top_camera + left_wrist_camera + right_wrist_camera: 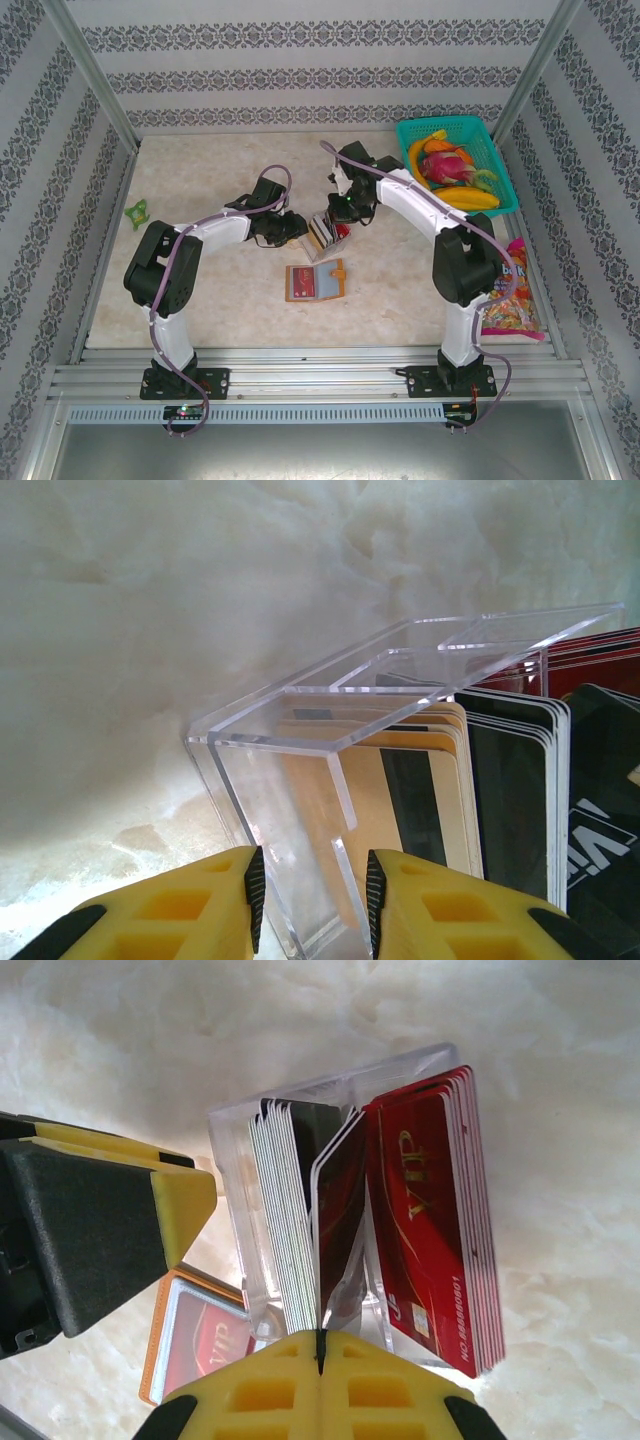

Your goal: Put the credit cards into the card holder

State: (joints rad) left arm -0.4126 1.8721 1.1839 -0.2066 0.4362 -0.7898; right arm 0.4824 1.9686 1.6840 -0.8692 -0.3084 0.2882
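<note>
- Left gripper: at the left end of the clear box, yellow jaws set either side of its end wall, seemingly clamping it to brace it.
- Credit cards: standing on edge inside the clear box in tan, black and red batches.
- Card holder: lying open just on the near side of the clear box, apart from it.
- Right gripper: at the clear box's far-right side, jaws pressed together, empty, above one red card, which tilts out of the pack.
- Step in hand, as I judge it: reaching for a card. Next, open the right jaws, grip it and lift it free without dragging neighbours, then line its edge up with a holder slot.
</note>
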